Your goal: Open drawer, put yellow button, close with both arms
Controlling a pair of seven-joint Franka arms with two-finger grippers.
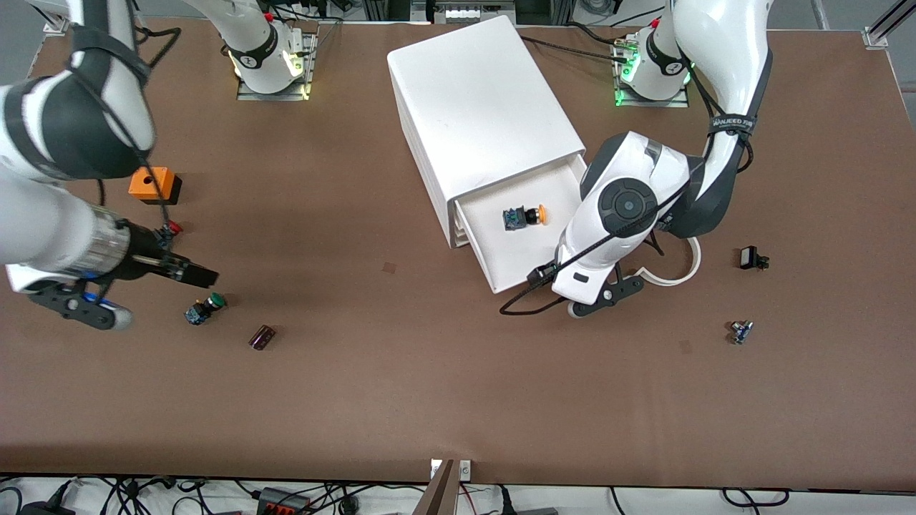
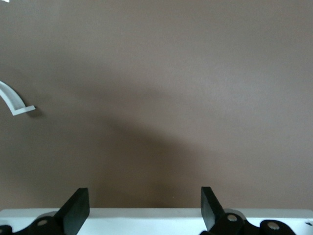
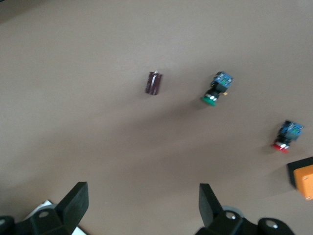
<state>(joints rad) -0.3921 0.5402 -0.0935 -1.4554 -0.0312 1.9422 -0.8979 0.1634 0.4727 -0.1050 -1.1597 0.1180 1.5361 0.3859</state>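
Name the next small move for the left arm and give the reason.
Probably push the drawer shut. The yellow button already lies in the pulled-out tray, and the left claw is open at its front edge. The right claw hangs open over the table.

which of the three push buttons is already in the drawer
The yellow button, lying in the open drawer. The green button and red button sit on the table toward the right arm's end.

White arms [image 1: 622,214], grey joints, black cables
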